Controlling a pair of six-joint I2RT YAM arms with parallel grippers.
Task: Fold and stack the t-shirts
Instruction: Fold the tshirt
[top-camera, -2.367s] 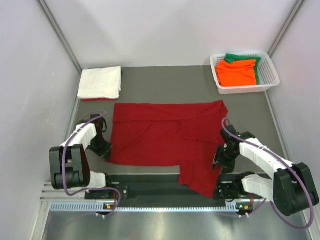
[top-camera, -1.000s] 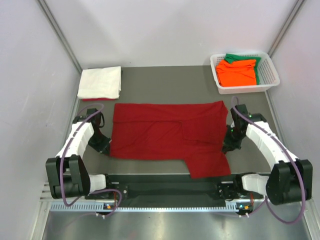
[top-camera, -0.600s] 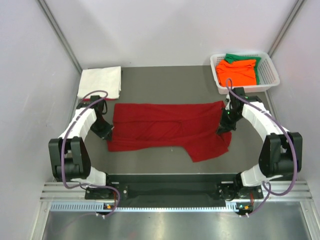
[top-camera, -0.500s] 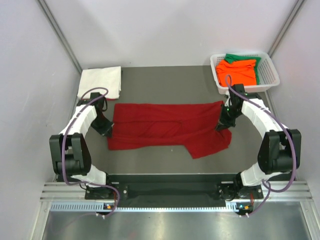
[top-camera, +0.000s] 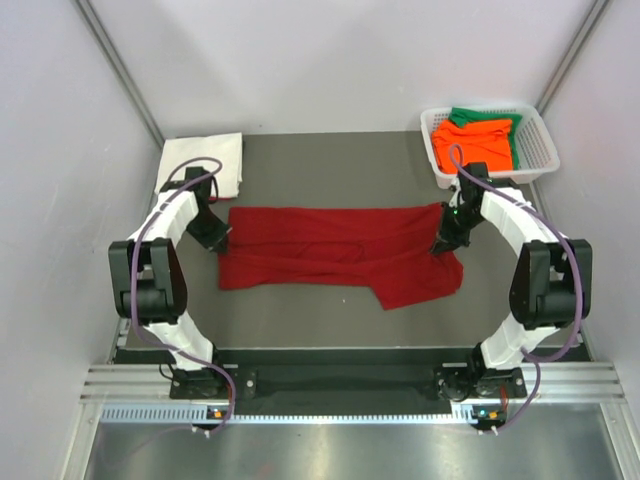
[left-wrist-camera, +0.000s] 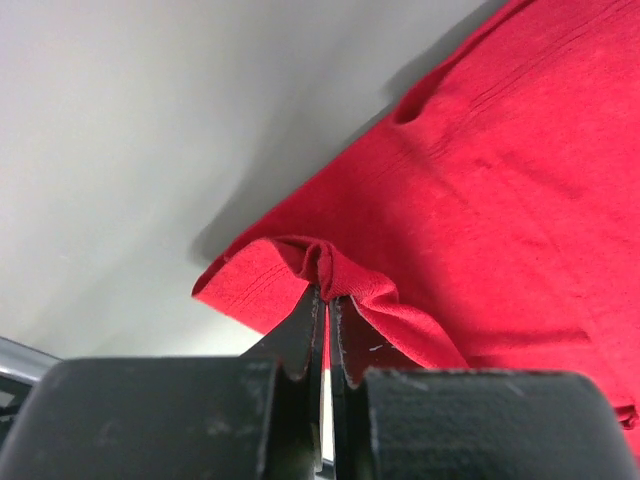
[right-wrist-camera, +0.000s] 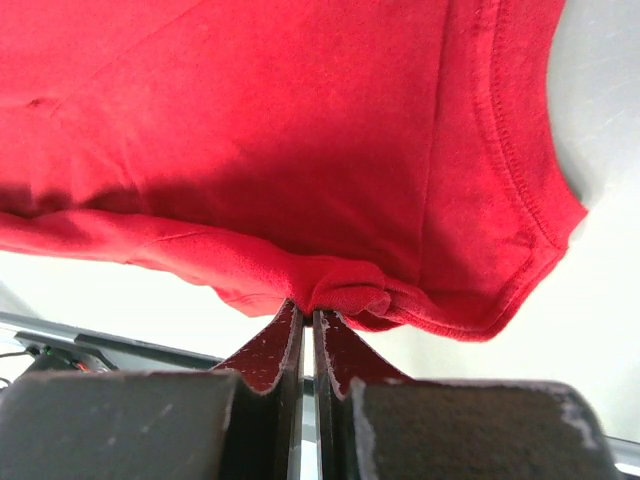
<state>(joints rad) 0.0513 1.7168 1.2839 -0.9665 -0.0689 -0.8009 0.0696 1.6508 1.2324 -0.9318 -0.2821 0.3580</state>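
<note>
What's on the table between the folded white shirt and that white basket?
Nothing: between the white shirt and basket the grey table is bare, as the top view shows.

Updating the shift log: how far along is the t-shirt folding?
Done: the white t-shirt lies folded at the far left. In hand: the left gripper and right gripper are shut on the dark red t-shirt, partway through a fold. Left: finishing and stacking it, then the orange t-shirt and green t-shirt in the basket.
</note>
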